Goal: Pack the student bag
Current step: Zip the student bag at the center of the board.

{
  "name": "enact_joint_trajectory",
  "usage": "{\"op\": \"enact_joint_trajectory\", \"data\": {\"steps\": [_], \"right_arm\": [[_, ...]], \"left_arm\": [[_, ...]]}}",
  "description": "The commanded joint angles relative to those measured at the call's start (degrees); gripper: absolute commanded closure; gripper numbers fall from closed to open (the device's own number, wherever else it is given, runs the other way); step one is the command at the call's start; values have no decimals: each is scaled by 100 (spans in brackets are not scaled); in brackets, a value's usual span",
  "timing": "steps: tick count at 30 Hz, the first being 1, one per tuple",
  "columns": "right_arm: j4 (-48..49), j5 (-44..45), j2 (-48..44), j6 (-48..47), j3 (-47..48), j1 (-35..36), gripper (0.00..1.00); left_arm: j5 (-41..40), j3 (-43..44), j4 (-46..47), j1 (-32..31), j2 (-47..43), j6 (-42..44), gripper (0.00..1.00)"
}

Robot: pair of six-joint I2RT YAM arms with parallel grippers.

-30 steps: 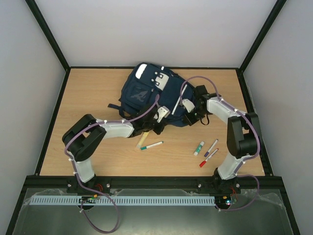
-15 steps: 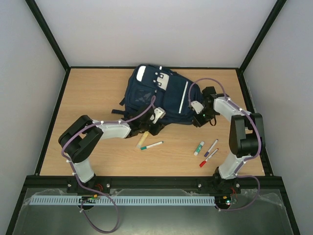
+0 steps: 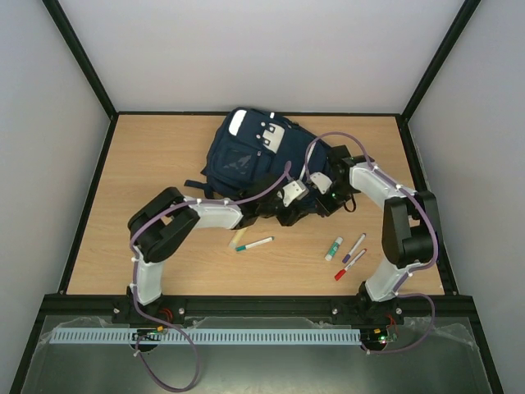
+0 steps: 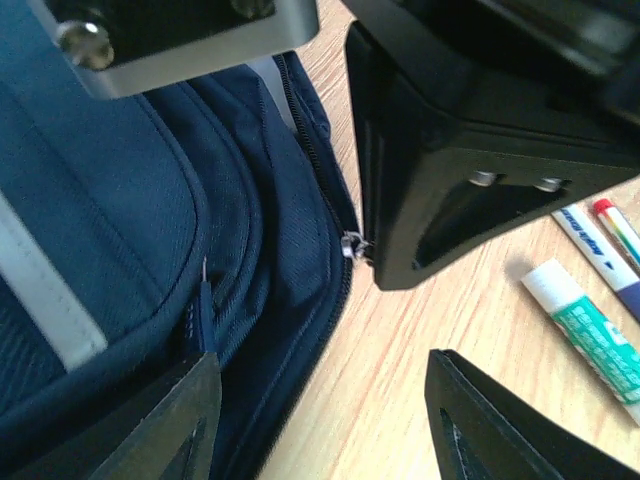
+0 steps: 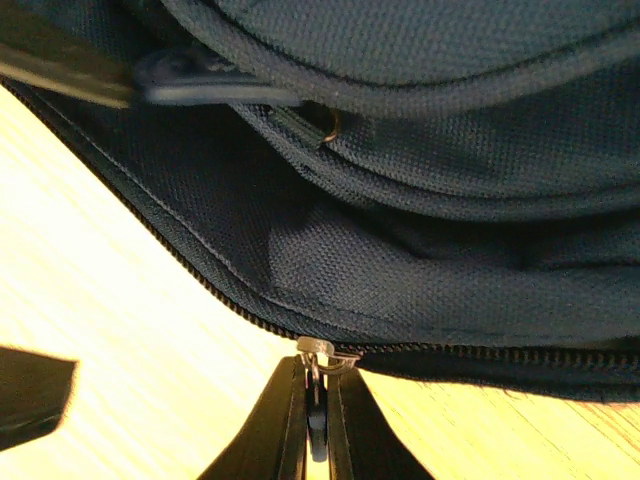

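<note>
The student bag [image 3: 246, 160] lies flat on the pale wood-grain table [image 3: 148, 164], towards the far edge; it is navy and rounded, with a grey-white patch at its far end and a pale emblem on the front pocket, too small to read. Close up, its cloth is a coarse woven fabric with padded, piped seams; a thin white stripe crosses one panel, and a dark toothed zip runs along the edge nearest the arms.

At the bag's near-right edge the right gripper [image 5: 315, 385] has its two black fingers pinched tight on the small silver zip pull [image 5: 320, 350], low against the wood. The left gripper [image 4: 320, 400] hovers just beside it at the same edge; its flat black fingers [image 4: 170, 425] are spread apart with nothing between them, one over the fabric, the other over bare table.

On the near right of the bag lies a glue stick [image 4: 590, 335] with a white cap and a green label, the print too blurred to read; just beside it lie a purple-capped marker [image 3: 354, 246] and a red-capped marker [image 3: 348, 267], both slim white barrels, and one carries blue lettering I cannot make out. On the bag's near left lies a white marker with green ends [image 3: 254, 244]; next to it is a short cream stick [image 3: 239, 238], partly hidden under the left arm.
</note>
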Motion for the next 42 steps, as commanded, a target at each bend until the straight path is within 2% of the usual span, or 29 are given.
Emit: {"op": "enact_joint_trajectory", "data": {"steps": [1, 7, 11, 13, 16, 18, 24, 32, 38, 42], "right_arm": [[-646, -32, -122, -25, 34, 9, 98], [-411, -164, -18, -66, -30, -207, 99], [77, -329, 36, -123, -233, -409, 98], [358, -382, 46, -158, -445, -458, 94], [699, -481, 57, -214, -718, -466, 86], [924, -460, 43, -180, -864, -466, 79], [1395, -298, -118, -47, -1108, -475, 77], [2110, -373, -578, 433, -1371, -476, 65], [2409, -676, -516, 661, -1345, -475, 65], [2440, -849, -387, 770, -1303, -478, 69]], "left_arm": [[352, 347, 393, 102, 473, 185, 42], [460, 411, 586, 177, 805, 110, 51], [584, 693, 458, 228, 1080, 2, 78], [663, 776, 446, 226, 1141, -96, 90], [709, 802, 492, 227, 1174, -268, 97], [695, 774, 526, 226, 1157, -346, 98], [656, 706, 523, 239, 1087, -403, 98], [729, 751, 536, 239, 1038, -534, 98], [755, 787, 447, 239, 1032, -548, 98], [751, 796, 417, 241, 992, -558, 98]]}}
